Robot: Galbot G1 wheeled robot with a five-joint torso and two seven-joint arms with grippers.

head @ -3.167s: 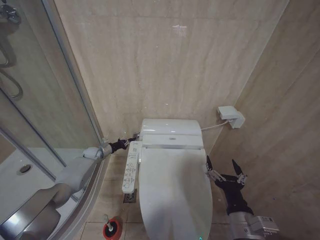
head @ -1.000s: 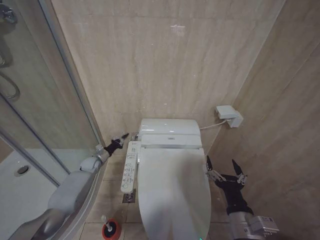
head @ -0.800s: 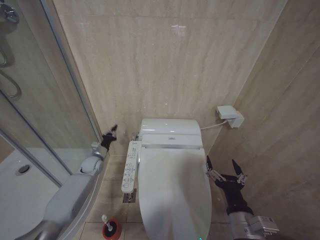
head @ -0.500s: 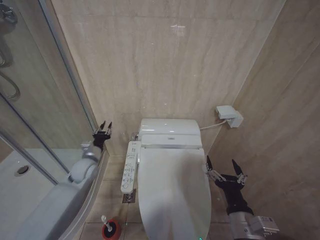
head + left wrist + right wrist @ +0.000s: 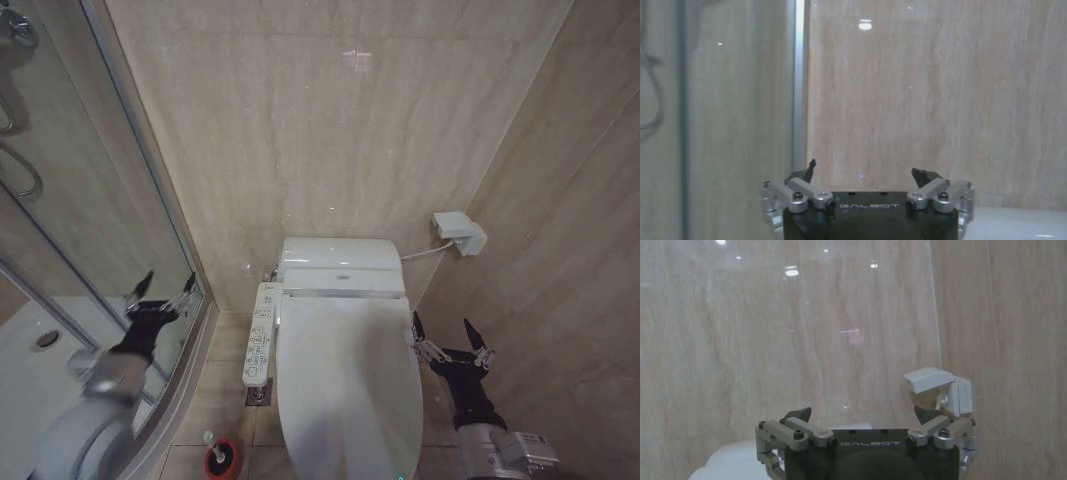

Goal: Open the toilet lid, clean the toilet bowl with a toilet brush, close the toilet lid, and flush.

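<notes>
Now the toilet lid point(image 5: 348, 385) lies shut between both spread grippers, left gripper point(image 5: 161, 290) seemingly farther off.

The toilet lid point(image 5: 345, 380) lies shut, so the toilet bowl beneath is hidden, and its near end runs off the picture's near edge. The left gripper point(image 5: 160, 291) and its arm are blurred against the glass shower door point(image 5: 90, 230). The toilet brush point(image 5: 214, 441) stands in its red holder point(image 5: 225, 459), bristle head hidden inside, the holder cut by the edge. Lettering on the control panel point(image 5: 260, 333) is too small to read.
</notes>
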